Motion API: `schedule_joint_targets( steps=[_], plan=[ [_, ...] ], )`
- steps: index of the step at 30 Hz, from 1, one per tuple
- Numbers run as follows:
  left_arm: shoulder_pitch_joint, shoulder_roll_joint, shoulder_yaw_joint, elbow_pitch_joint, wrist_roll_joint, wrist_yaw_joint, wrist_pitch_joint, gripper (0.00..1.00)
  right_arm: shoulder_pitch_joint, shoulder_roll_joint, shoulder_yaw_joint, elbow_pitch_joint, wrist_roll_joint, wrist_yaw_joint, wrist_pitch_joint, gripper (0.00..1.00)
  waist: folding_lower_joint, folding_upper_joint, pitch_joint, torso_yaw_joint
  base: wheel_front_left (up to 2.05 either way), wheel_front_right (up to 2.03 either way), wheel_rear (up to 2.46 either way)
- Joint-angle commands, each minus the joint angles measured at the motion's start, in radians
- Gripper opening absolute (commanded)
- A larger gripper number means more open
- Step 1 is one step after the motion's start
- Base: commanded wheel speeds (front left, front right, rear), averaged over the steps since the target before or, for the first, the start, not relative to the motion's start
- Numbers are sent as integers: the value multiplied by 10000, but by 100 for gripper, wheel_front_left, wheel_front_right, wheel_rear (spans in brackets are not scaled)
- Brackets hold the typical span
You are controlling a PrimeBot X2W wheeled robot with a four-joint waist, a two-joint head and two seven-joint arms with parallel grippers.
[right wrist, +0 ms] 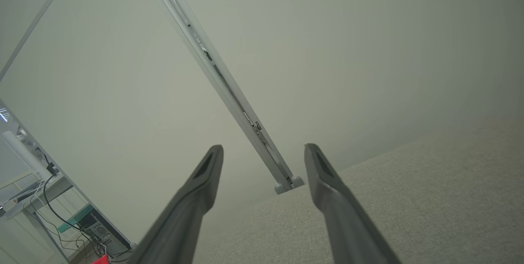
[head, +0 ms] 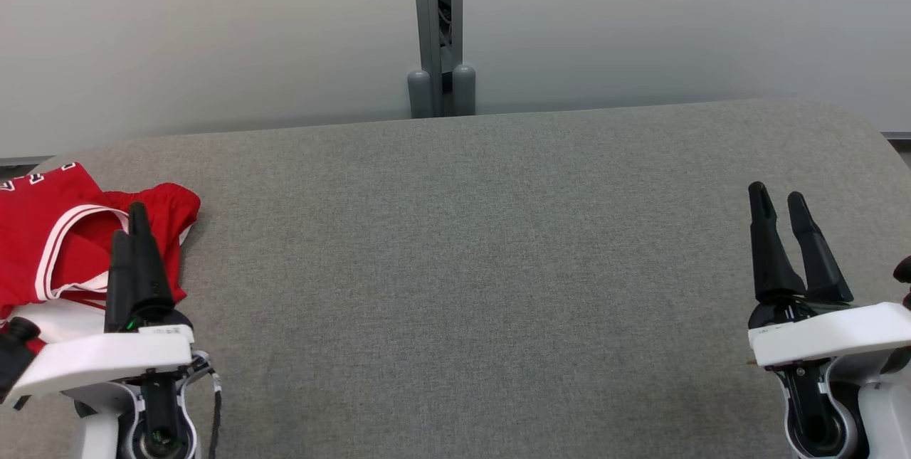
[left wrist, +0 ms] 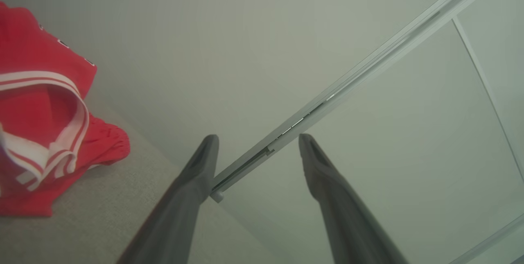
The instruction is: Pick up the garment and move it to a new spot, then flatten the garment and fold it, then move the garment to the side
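so, with the red garment (head: 43, 224) bunched at the left end of the grey table (head: 455, 267) next to the left gripper (head: 128, 223), and both that and the right gripper (head: 776, 192) spread wide and empty, the left one should come down on a thick fold before closing.

Wht wrist shells (head: 107, 359), blk gripper fingers (head: 766, 245)

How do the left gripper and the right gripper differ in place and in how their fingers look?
The left gripper stands by the red garment at the left end of the table; the right gripper is over bare table, far from it. In the head view the left gripper's fingers nearly overlap, while the right gripper's show a clear gap. Both are open and hold nothing.
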Motion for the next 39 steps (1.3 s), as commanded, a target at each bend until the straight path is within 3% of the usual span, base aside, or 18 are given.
schedule_joint_targets(
  steps=[1, 14, 19, 28, 39],
  plan=[
    [93, 27, -293, -482, 769, 276, -73, 100, -144, -133, 154, -146, -459, 34, -147, 100, 0, 0, 4, 1, 0, 0, 0],
    [723, 37, -2632, -1244, 5099, 1978, -332, 100, -85, -139, 577, -203, -2178, 37, -567, 100, 0, 0, 56, 27, 0, 0, 0],
    [784, 233, -3233, -1056, 6242, 2612, -430, 100, -62, -121, 764, 104, -2915, 38, -722, 100, 0, 0, 92, 26, 0, 0, 0],
    [769, 753, -4277, -331, 7245, 3647, -594, 100, -65, -69, 1044, 932, -3714, 41, -1000, 100, 0, 0, 153, 13, 0, 0, 0],
    [642, 960, -4659, 180, 7778, 4078, -786, 100, -210, -71, 1170, 1383, -4485, 44, -1298, 100, 0, 0, 177, -16, 0, 0, 0]
  ],
)
